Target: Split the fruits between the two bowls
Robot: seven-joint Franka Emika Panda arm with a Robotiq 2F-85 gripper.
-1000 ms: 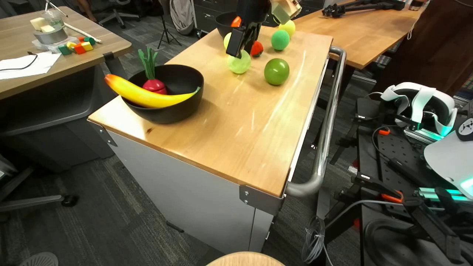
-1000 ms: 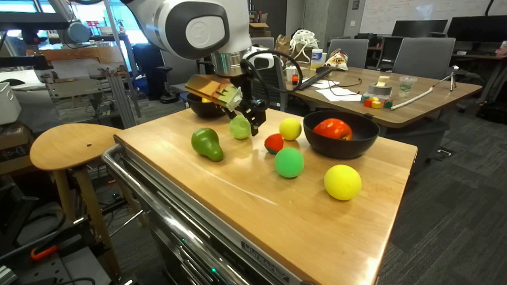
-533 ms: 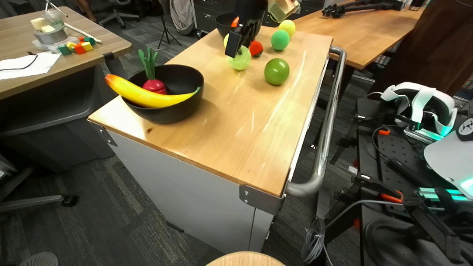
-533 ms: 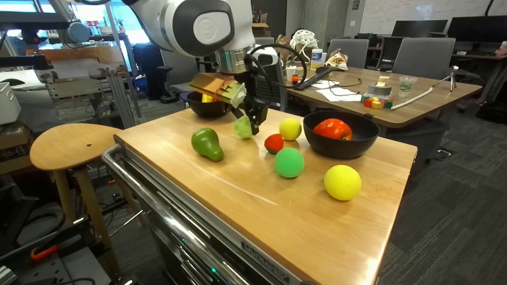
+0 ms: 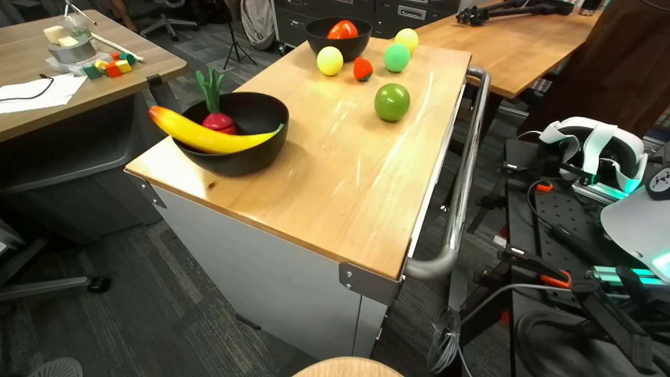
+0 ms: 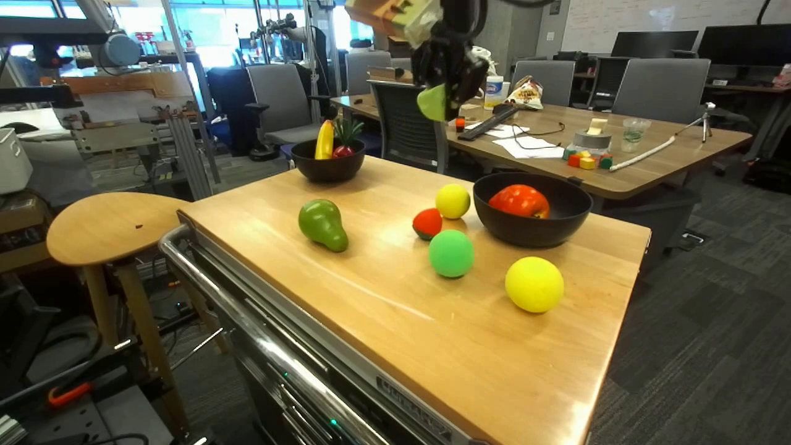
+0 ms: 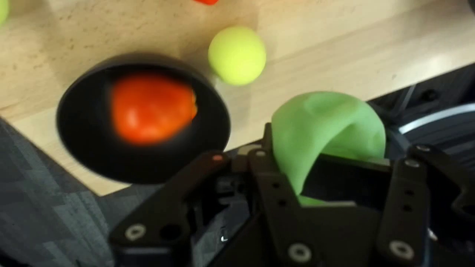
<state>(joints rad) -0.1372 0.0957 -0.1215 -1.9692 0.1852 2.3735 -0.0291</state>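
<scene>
My gripper [image 7: 330,167] is shut on a soft yellow-green ball [image 7: 319,126], which folds inward between the fingers. In an exterior view this ball [image 6: 431,102] hangs well above the table. One black bowl [image 5: 235,157] holds the yellow banana [image 5: 209,137] and a red radish-like piece [image 5: 219,122] with green leaves. The wrist view shows the second black bowl [image 7: 144,167] with a red fruit [image 7: 148,111] inside, left of the gripper. On the tabletop lie a green pear [image 6: 324,224], a strawberry [image 6: 427,224], a yellow ball [image 6: 453,201], a green ball [image 6: 451,254] and another yellow ball [image 6: 534,285].
The wooden cart top [image 5: 335,173] carries everything, with a metal handle [image 5: 466,173] along one side. A neighbouring table [image 6: 667,161] behind holds papers, tape and coloured blocks. A round stool [image 6: 117,225] stands beside the cart.
The gripper has closed on the yellow-green ball and lifted it off the table, rising out of an exterior view. The ball is now visibly squeezed; the other fruits stay put.
</scene>
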